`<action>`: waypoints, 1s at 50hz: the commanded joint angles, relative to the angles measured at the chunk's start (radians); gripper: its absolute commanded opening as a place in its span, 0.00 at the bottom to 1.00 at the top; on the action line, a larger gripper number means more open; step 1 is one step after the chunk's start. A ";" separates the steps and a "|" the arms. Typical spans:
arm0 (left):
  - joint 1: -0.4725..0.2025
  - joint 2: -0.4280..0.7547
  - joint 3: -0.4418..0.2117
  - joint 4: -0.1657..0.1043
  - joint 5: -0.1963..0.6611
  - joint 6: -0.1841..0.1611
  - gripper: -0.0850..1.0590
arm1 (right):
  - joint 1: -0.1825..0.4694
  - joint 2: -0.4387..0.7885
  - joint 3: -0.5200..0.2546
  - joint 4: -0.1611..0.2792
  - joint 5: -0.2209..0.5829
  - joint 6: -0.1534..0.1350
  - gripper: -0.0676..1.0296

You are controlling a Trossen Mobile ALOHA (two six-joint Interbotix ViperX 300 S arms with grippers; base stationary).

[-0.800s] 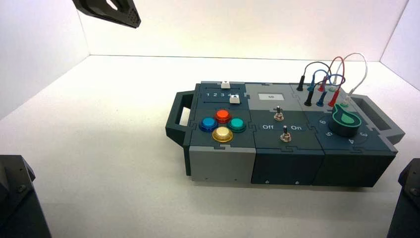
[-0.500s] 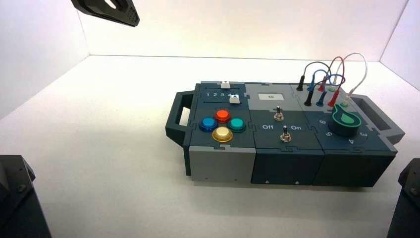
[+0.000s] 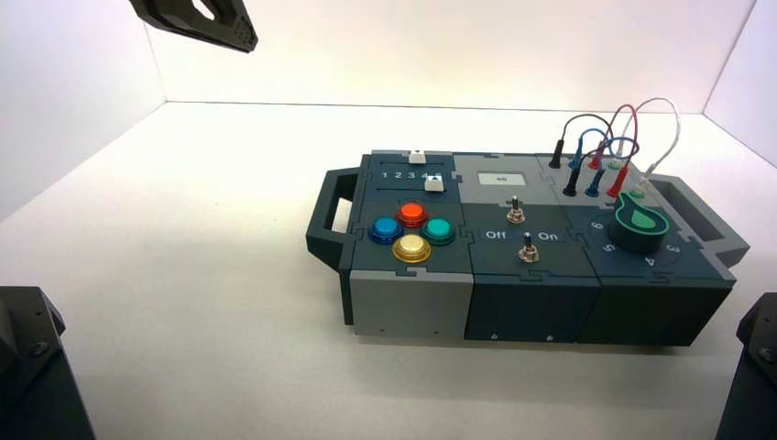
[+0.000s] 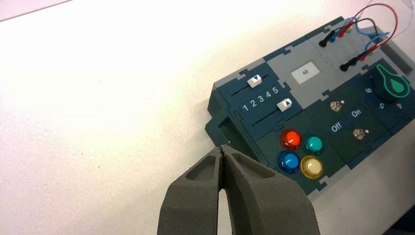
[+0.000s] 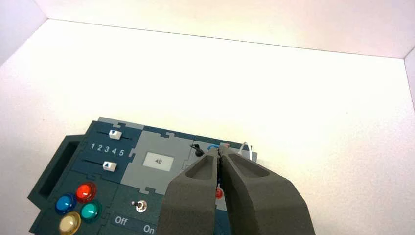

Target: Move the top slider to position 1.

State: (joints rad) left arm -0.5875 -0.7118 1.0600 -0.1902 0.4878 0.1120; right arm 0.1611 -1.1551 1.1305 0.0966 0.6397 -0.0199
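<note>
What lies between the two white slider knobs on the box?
In the left wrist view, the printed scale 1 2 3 4 5 lies between the top slider and the lower slider knob.

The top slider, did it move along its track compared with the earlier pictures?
No. The top slider sits at the same spot above the printed 1 2 3 4 5 scale, about over 3, not at position 1.

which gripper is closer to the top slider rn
Left. The left gripper hangs shut above the table off the box's handle end, the end where the top slider sits. The right gripper, also shut, is over the wire end, farther away.
</note>
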 commanded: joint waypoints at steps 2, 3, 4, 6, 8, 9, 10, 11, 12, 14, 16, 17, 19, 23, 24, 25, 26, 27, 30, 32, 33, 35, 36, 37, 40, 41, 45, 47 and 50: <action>-0.002 0.041 -0.089 0.000 -0.003 0.003 0.05 | 0.002 0.011 -0.035 0.003 -0.005 0.002 0.04; -0.003 0.052 -0.101 0.002 -0.003 0.003 0.05 | 0.002 0.011 -0.035 0.003 -0.005 0.002 0.04; -0.003 0.058 -0.109 0.002 -0.003 0.003 0.05 | 0.003 0.011 -0.035 0.003 -0.005 0.003 0.04; -0.009 0.086 -0.141 0.000 -0.002 0.003 0.05 | 0.002 0.011 -0.035 0.003 -0.005 0.003 0.04; -0.014 0.110 -0.164 0.000 0.000 0.003 0.05 | 0.002 0.011 -0.035 0.003 -0.005 0.003 0.04; -0.021 0.129 -0.179 0.000 0.003 0.003 0.05 | 0.002 0.011 -0.035 0.003 -0.005 0.003 0.04; -0.028 0.147 -0.196 0.000 0.005 0.003 0.05 | 0.003 0.011 -0.035 0.003 -0.005 0.003 0.04; -0.032 0.156 -0.204 0.000 0.006 0.003 0.05 | 0.002 0.011 -0.035 0.003 -0.005 0.003 0.04; -0.041 0.179 -0.218 0.000 0.006 0.003 0.05 | 0.002 0.011 -0.035 0.002 -0.005 0.003 0.04; -0.060 0.224 -0.242 -0.002 0.008 0.003 0.05 | 0.002 0.011 -0.035 0.003 -0.005 0.003 0.04; -0.075 0.256 -0.262 -0.003 0.009 0.002 0.05 | 0.003 0.011 -0.035 0.003 -0.005 0.003 0.04; -0.087 0.281 -0.273 -0.003 0.012 0.000 0.05 | 0.002 0.011 -0.035 0.003 -0.005 0.005 0.04; -0.107 0.313 -0.290 -0.003 0.018 0.000 0.05 | 0.002 0.011 -0.035 0.003 -0.005 0.003 0.04; -0.152 0.387 -0.330 -0.003 0.037 -0.002 0.05 | 0.002 0.011 -0.035 0.002 -0.005 0.003 0.04; -0.164 0.407 -0.341 -0.005 0.043 -0.002 0.05 | 0.002 0.011 -0.035 0.003 -0.005 0.003 0.04; -0.175 0.428 -0.351 -0.005 0.051 -0.002 0.05 | 0.002 0.011 -0.035 0.003 -0.005 0.003 0.04; -0.179 0.437 -0.356 -0.005 0.055 -0.002 0.05 | 0.002 0.011 -0.035 0.003 -0.005 0.003 0.04; -0.190 0.456 -0.368 -0.005 0.064 -0.002 0.05 | 0.002 0.011 -0.035 0.003 -0.005 0.003 0.04; -0.213 0.497 -0.396 -0.005 0.086 -0.002 0.05 | 0.003 0.011 -0.035 0.003 -0.005 0.003 0.04; -0.229 0.532 -0.417 -0.003 0.104 0.002 0.05 | 0.003 0.011 -0.035 0.003 -0.005 0.003 0.04; -0.232 0.540 -0.423 -0.002 0.109 0.002 0.05 | 0.002 0.011 -0.035 0.003 -0.005 0.003 0.04; -0.242 0.571 -0.443 0.000 0.123 0.003 0.05 | 0.002 0.011 -0.035 0.003 -0.005 0.003 0.04; -0.245 0.578 -0.448 0.002 0.127 0.005 0.05 | 0.002 0.011 -0.035 0.003 -0.005 0.003 0.04; -0.250 0.594 -0.459 0.002 0.133 0.006 0.05 | 0.003 0.011 -0.035 0.003 -0.005 0.003 0.04; -0.258 0.632 -0.483 0.002 0.146 0.014 0.05 | 0.002 0.011 -0.035 0.003 -0.005 0.003 0.04; -0.261 0.646 -0.492 0.002 0.149 0.017 0.05 | 0.002 0.011 -0.035 0.003 -0.005 0.003 0.04; -0.264 0.693 -0.528 0.003 0.158 0.032 0.05 | 0.003 0.009 -0.035 0.003 -0.005 0.003 0.04; -0.264 0.718 -0.545 0.002 0.161 0.038 0.05 | 0.002 0.011 -0.035 0.003 -0.005 0.003 0.04; -0.264 0.749 -0.566 0.002 0.167 0.046 0.05 | 0.002 0.011 -0.035 0.003 -0.005 0.003 0.04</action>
State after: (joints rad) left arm -0.8483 0.0153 0.5492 -0.1902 0.6504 0.1457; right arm 0.1595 -1.1551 1.1305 0.0966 0.6412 -0.0169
